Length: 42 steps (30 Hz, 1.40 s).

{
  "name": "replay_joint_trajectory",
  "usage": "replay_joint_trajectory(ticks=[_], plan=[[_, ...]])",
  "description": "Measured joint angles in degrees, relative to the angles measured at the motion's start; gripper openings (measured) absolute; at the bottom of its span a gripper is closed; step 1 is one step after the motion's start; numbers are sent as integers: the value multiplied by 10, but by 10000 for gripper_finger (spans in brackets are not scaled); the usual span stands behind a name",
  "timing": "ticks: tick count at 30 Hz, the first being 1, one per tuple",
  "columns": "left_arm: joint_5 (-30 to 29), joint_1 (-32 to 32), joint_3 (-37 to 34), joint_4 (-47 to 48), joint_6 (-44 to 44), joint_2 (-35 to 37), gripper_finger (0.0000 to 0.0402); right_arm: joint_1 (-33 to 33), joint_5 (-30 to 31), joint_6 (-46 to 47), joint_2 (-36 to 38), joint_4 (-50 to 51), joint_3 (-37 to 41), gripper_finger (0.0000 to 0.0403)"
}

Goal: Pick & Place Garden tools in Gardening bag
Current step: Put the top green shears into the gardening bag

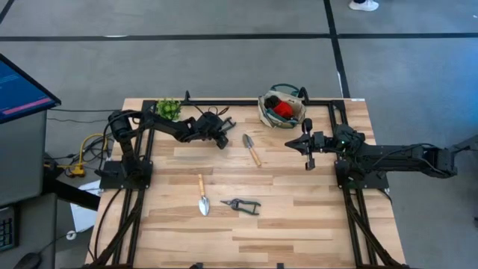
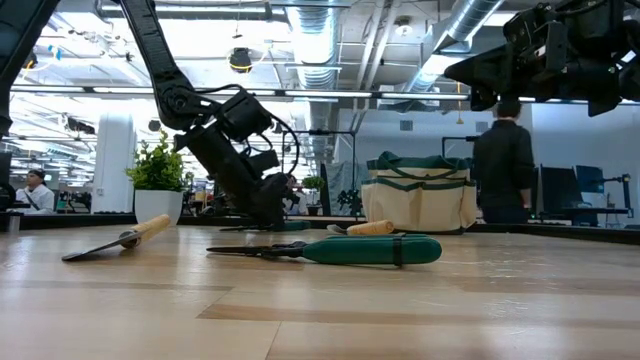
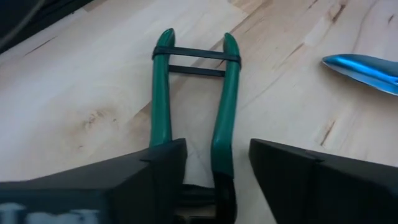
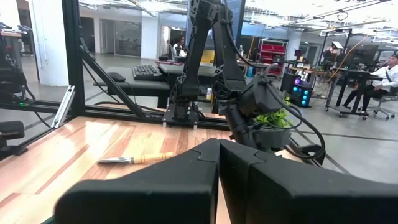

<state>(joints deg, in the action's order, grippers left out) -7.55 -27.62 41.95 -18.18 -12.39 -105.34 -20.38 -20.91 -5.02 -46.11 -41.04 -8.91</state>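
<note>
The green-handled shears (image 3: 222, 106) lie flat on the worktop near its far edge, left of centre, handles pointing away from the left gripper (image 3: 211, 180) and tied across by two thin black bands. That gripper is down at the tool's blade end with its jaws apart, one finger on each side of the handles; whether the pads already touch the green grips is hard to tell from the wrist view. In the high view the shears' handles stick out past the left gripper (image 1: 221, 139).

Just to the right of it lies a wooden-handled trowel (image 1: 252, 149), its blade toward the far edge. A second wooden-handled trowel (image 1: 202, 196) lies toward the near edge, blade nearest the front, and green-handled pruners (image 1: 241, 204) rest just to its right.

The gardening bag (image 1: 281, 109) stands at the far edge, right of centre, beige with green trim, and a red-and-black bundle (image 1: 282, 110) shows inside it. The right gripper (image 1: 307, 144) hangs above the worktop just in front of the bag, its jaws closed on nothing. A small potted plant (image 1: 168, 109) sits at the far left corner, behind the left arm.

A person (image 2: 503, 160) in dark clothes stands in the room beyond the table.
</note>
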Motion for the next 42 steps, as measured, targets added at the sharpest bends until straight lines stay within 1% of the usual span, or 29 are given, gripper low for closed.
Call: replay_joint_trajectory(ticks=[8,12,18,21,25,29,32,35,38,42], plan=[[0,4,0,1,-2,0,54,0,0,0,0,0,0,0],[-4,10,-1,2,-3,0,17,0,0,0,0,0,0,0],[-15,30,-1,2,-4,0,22,0,0,0,0,-1,0,0],[-25,48,-1,2,-4,0,14,0,0,1,0,-1,0,0],[-44,71,-1,4,-2,0,14,0,0,1,0,-1,0,0],[-45,94,-1,37,-1,17,14,0,0,5,0,-1,0,0],[-57,114,-3,106,4,51,13,1,0,6,0,-1,0,0],[-73,136,-5,165,18,101,12,1,0,6,0,-1,0,0],[-87,161,-3,185,45,160,12,1,0,6,0,-1,0,0],[-114,200,-3,194,103,231,12,0,0,10,0,-2,0,0]])
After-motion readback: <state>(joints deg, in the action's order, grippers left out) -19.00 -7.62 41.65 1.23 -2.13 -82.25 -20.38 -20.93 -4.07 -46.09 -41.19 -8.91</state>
